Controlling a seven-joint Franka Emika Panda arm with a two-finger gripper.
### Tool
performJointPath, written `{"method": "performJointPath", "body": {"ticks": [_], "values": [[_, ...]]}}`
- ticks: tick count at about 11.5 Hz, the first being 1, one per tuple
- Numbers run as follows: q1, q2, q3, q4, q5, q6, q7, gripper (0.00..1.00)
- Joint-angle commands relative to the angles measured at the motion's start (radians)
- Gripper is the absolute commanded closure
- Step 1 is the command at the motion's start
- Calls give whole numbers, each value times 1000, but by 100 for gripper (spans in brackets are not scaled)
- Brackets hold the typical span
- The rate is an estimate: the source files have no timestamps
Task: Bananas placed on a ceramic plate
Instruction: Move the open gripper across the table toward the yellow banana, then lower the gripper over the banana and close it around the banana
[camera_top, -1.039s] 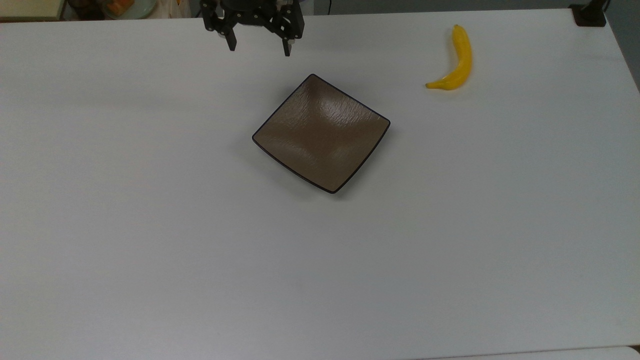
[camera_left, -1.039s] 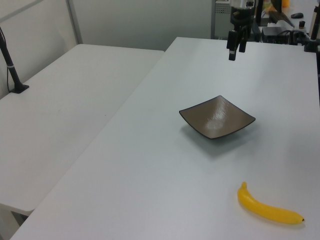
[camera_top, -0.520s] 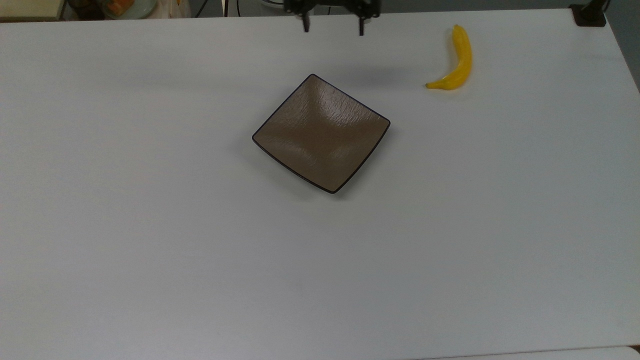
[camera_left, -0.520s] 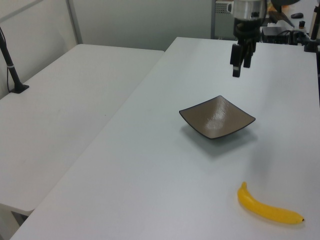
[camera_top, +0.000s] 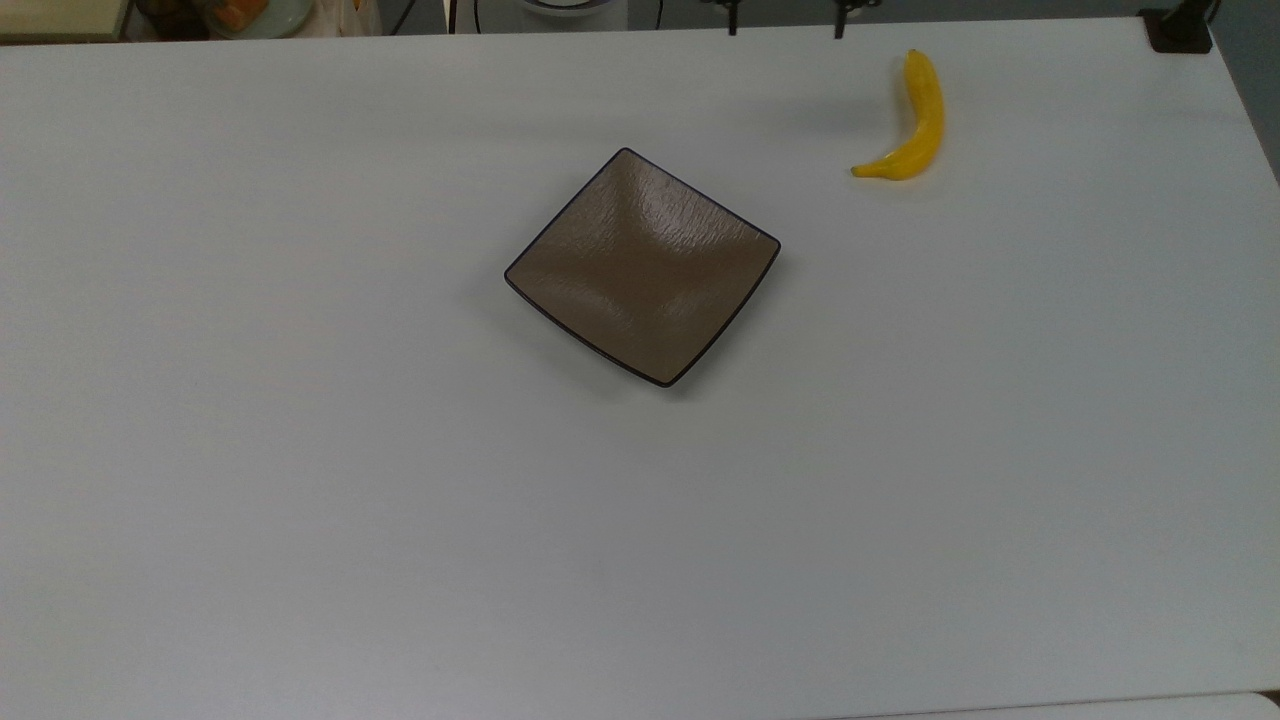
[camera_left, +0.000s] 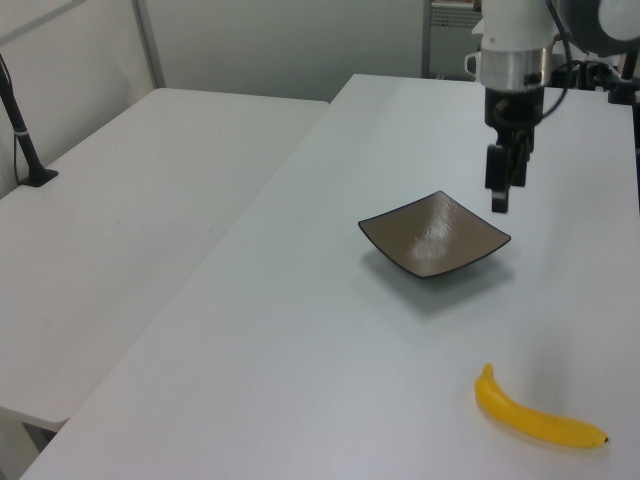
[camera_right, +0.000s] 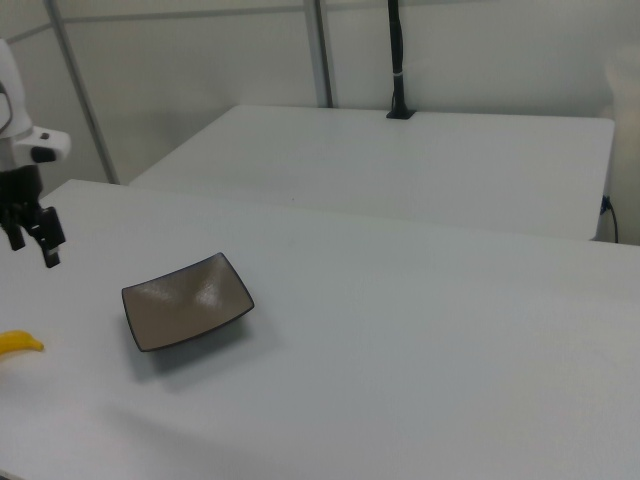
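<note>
Claw (camera_top: 784, 27) fingertips spread, empty, body cut off by top view's edge; banana (camera_right: 18, 343) half cropped in right view

Lying empty mid-table (camera_top: 300, 450): square brown ceramic plate (camera_top: 643, 266), one corner pointing up-frame. Resting well apart from the plate, toward the top view's upper right: yellow banana (camera_top: 915, 122). Poking in above the plate at the top edge: two dark fingertips (camera_top: 733, 22), spread apart.
</note>
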Motion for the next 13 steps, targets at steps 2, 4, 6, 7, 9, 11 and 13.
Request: {"method": "performJointPath", "body": {"ticks": [2,4,6,7,9,11,13], "values": [[110,48,26,-20,17,4,94,0],[166,106,28,-43,17,91,94,0],[209,198,28,-43,17,173,107,0],[232,244,29,-40,15,225,140,0],[242,321,51,-34,12,270,195,0],[245,358,75,-34,9,320,254,0],[274,404,81,-29,-3,340,312,0]]}}
